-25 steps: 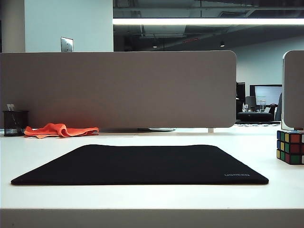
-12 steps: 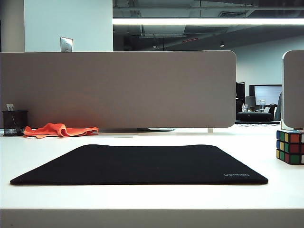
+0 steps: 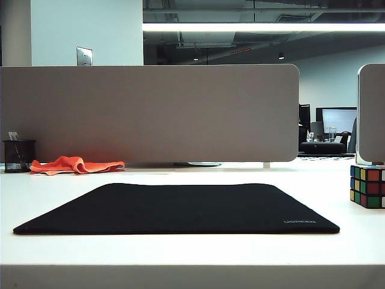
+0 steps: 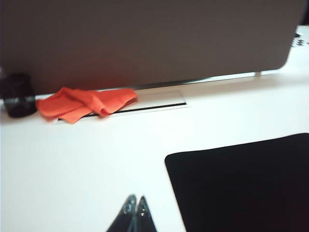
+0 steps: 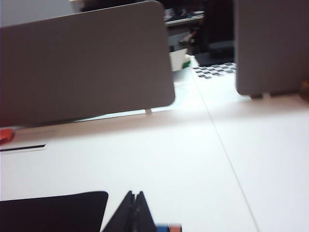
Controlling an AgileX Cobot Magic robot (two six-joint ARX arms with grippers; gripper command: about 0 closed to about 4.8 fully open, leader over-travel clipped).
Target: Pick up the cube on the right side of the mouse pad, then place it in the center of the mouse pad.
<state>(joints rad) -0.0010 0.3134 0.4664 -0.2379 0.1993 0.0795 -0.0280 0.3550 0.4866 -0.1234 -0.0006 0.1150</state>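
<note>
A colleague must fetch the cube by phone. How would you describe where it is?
Find the black mouse pad on the white desk. Right of it, near the desk's right edge, stands the cube. It is the only multicoloured thing there; the orange cloth lies far left.

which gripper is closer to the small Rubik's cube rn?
Right. The right gripper, shut, has the small multicoloured Rubik's cube well below its tips. The left gripper, shut, is beyond the black fabric mouse pad's opposite edge.

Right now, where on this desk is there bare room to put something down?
The whole mouse pad is bare, as is the white strip between it and the orange cloth. The cube crowds the right edge. Both tools, left and right, hover shut, holding nothing.
</note>
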